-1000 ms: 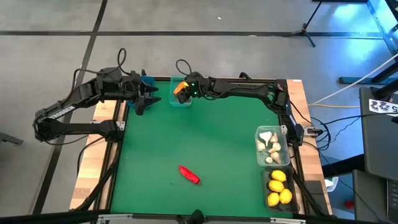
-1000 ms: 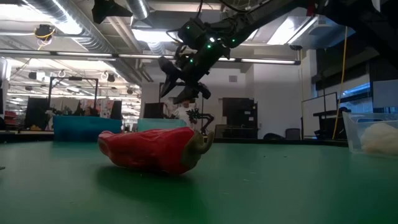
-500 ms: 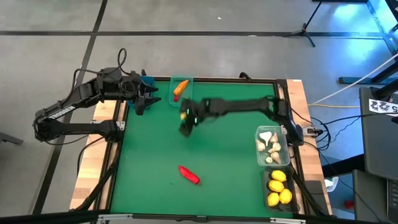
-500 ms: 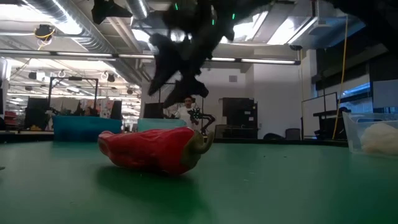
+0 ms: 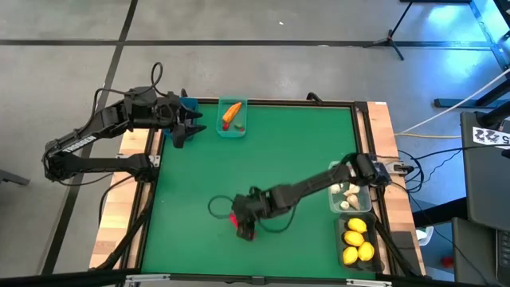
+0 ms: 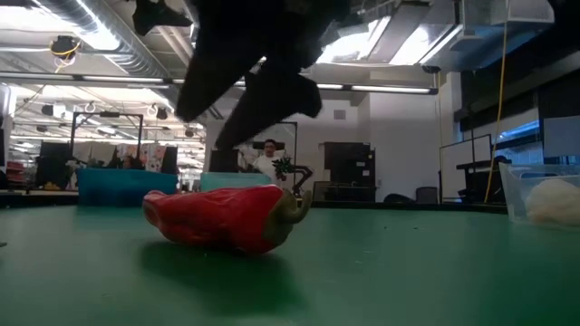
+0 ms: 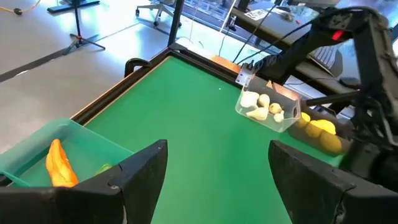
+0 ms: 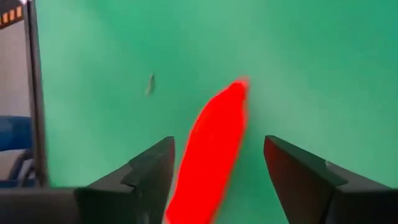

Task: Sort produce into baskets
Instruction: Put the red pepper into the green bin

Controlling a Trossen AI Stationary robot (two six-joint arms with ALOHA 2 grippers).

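Now poised above the red chili pepper (image 5: 243, 226), right gripper (image 5: 245, 217), jaws spread wide and holding nothing. Seen from the right wrist camera: chili (image 8: 211, 149) centred in the gap, both fingers (image 8: 146, 168) clear of it, no contact yet. Lying loose on the green table (image 5: 271, 159), well apart from every bin.

Judged step in hand: descend and close on the chili. Best done by dropping straight down with the pepper kept midway between the jaws, closing across its narrow width near the thick middle, not at the tapered tip. Fingertips still to go low enough to catch under the curved flanks, short of scraping the mat. Risk: glossy rounded skin, likely to squirt out lengthwise if pinched off-centre.

Long axis of the chili running along the gap between the jaws, roughly parallel to the fingers, so a cross-width grip is already lined up. Pointed end directed forward, away from the wrist; from the table-level camera, chili (image 6: 225, 217) flat on its side, green stem end at one extremity.

Left gripper (image 5: 185, 123) parked at the far table edge, jaws also well apart and empty, teal bin (image 5: 231, 127) with an orange carrot (image 5: 230, 113) just beyond them. Garlic (image 5: 347, 187) and lemons (image 5: 356, 241) already in their bins.
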